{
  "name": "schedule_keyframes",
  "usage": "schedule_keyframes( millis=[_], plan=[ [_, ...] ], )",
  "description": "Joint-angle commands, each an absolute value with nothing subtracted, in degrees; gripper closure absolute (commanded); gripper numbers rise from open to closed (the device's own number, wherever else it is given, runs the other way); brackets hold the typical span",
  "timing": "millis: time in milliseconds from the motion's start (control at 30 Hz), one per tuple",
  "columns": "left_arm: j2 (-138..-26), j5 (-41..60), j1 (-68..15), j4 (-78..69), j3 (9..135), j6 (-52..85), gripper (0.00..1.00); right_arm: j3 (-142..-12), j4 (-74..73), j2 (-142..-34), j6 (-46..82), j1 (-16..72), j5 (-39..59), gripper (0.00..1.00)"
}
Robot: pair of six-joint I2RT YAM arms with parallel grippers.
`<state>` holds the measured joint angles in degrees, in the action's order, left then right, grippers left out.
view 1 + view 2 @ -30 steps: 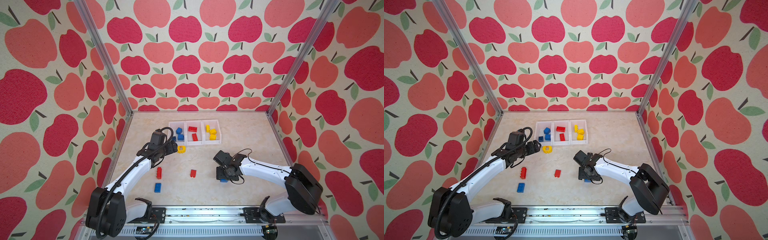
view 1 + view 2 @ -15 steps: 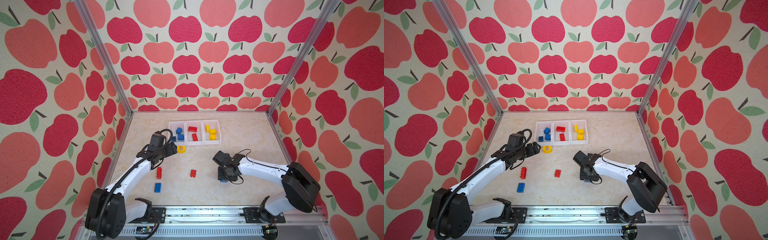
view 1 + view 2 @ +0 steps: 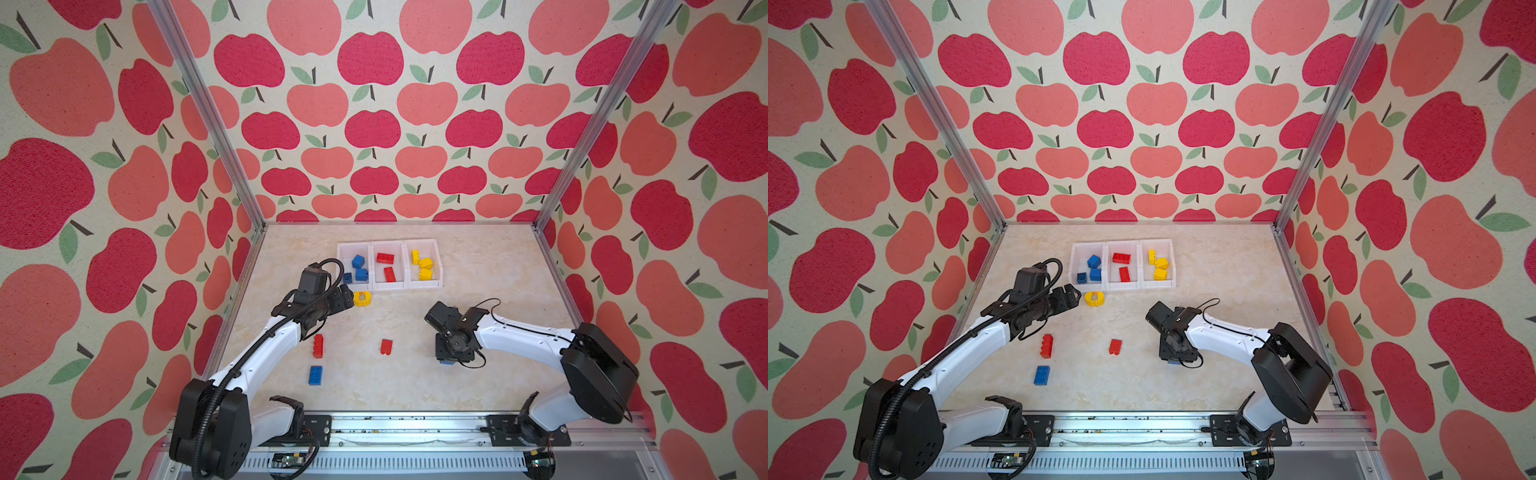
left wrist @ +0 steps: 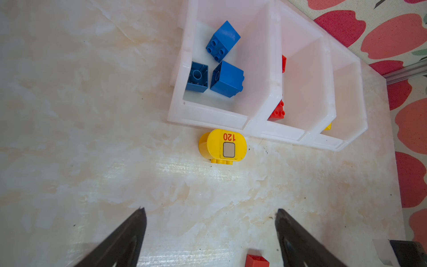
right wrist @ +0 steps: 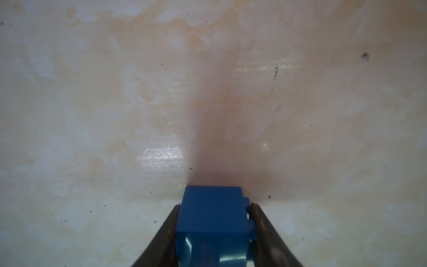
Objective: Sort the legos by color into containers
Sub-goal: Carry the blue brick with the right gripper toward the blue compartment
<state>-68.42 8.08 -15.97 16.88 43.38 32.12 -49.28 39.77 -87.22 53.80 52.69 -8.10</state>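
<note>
Clamping a blue lego, studs sideways against one finger, the right claw has narrowed; the left claw stays apart.

White containers stand on the marble-look table. A yellow brick lies just beside them; a long red brick, short red brick and blue brick well apart.

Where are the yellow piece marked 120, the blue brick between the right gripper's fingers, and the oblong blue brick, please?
yellow piece marked 120 (image 4: 217, 148): left wrist view, printed face.
gripped blue brick (image 5: 211, 208): right wrist view, broad face.
oblong blue brick (image 3: 316, 375): a top view, studs.
</note>
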Motion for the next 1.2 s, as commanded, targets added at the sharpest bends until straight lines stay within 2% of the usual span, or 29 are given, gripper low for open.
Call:
schedule_keyframes(
  millis=[0, 300, 767, 1167],
  plan=[
    [-66.6, 8.7, -15.3, 17.1, 42.1, 32.6, 0.1, -53.3, 41.3, -86.4, 50.7, 53.5, -9.2, 0.62],
    [-62.6, 9.3, -13.9, 18.9, 39.4, 32.9, 0.08, -66.8, 39.8, -90.2, 40.3, 53.9, -9.6, 0.63],
    [-55.7, 9.4, -12.3, 22.5, 36.1, 33.2, 0.07, -93.6, 34.0, -108.1, 26.6, 53.6, -6.0, 0.63],
    [-53.6, 9.7, -12.0, 23.0, 34.8, 34.1, 0.06, -111.4, 30.2, -121.2, 22.1, 51.6, -0.5, 0.63]
  ],
)
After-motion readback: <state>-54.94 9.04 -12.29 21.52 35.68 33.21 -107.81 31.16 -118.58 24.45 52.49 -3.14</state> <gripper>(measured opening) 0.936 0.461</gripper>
